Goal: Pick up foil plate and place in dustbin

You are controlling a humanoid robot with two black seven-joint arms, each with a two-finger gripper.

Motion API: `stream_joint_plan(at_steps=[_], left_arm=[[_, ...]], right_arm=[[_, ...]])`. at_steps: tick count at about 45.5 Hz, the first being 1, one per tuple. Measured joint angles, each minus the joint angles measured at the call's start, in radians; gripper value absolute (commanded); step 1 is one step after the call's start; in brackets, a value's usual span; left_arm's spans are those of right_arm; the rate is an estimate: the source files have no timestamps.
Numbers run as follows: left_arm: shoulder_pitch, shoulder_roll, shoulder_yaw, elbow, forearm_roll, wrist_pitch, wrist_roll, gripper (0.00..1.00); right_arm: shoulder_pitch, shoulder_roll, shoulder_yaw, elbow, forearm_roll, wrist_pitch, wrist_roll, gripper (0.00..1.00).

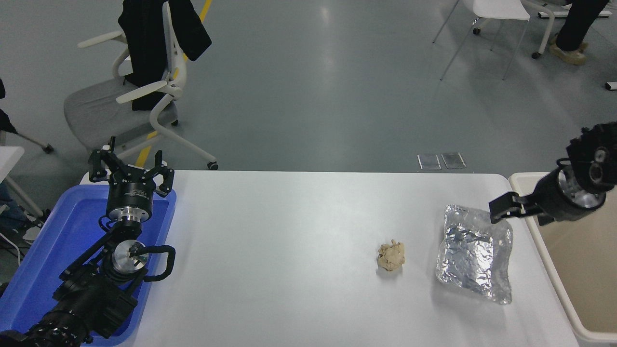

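The foil plate [475, 253], a crumpled silver sheet, lies on the white table [289, 241] near its right end. The cream dustbin [585, 270] stands just right of the table, at the picture's right edge. My right gripper [523, 214] is open and empty. It comes in from the right edge and hovers over the dustbin's far-left rim, at the plate's far right corner, not touching it. My left gripper [130, 166] is open and parked over the blue tray at the lower left.
A small tan crumpled paper wad [391, 255] lies left of the foil plate. A blue plastic tray [43, 255] sits at the table's left end. A grey office chair [130, 101] and a person's legs [573, 29] are beyond the table.
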Motion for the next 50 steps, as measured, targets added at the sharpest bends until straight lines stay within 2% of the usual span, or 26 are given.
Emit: stream_joint_plan(at_steps=[8,28,32,36,43,46,47,48,50], left_arm=[[0.000,0.000,0.000,0.000,0.000,0.000,0.000,0.99],[-0.001,0.000,0.000,0.000,0.000,0.000,0.000,0.99],[-0.001,0.000,0.000,0.000,0.000,0.000,0.000,0.99],[-0.002,0.000,0.000,0.000,0.000,0.000,0.000,0.99],[-0.002,0.000,0.000,0.000,0.000,0.000,0.000,0.99],[-0.002,0.000,0.000,0.000,0.000,0.000,0.000,0.99],[-0.002,0.000,0.000,0.000,0.000,0.000,0.000,0.99],[-0.002,0.000,0.000,0.000,0.000,0.000,0.000,0.99],[-0.002,0.000,0.000,0.000,0.000,0.000,0.000,0.99]], right_arm=[[-0.173,-0.014,0.104,-0.094,-0.051,-0.051,-0.004,1.00],[-0.475,0.072,0.284,-0.337,-0.086,-0.146,-0.013,1.00],[-0.505,0.087,0.310,-0.364,-0.086,-0.155,-0.018,0.96],[-0.529,0.101,0.335,-0.389,-0.086,-0.161,-0.021,0.74],[-0.561,0.118,0.373,-0.423,-0.084,-0.166,-0.029,0.20],[-0.569,0.124,0.383,-0.432,-0.084,-0.167,-0.032,0.12],[-0.571,0.125,0.385,-0.433,-0.084,-0.167,-0.033,0.04],[-0.573,0.126,0.389,-0.436,-0.084,-0.168,-0.034,0.00],[-0.576,0.128,0.393,-0.440,-0.084,-0.168,-0.034,0.00]])
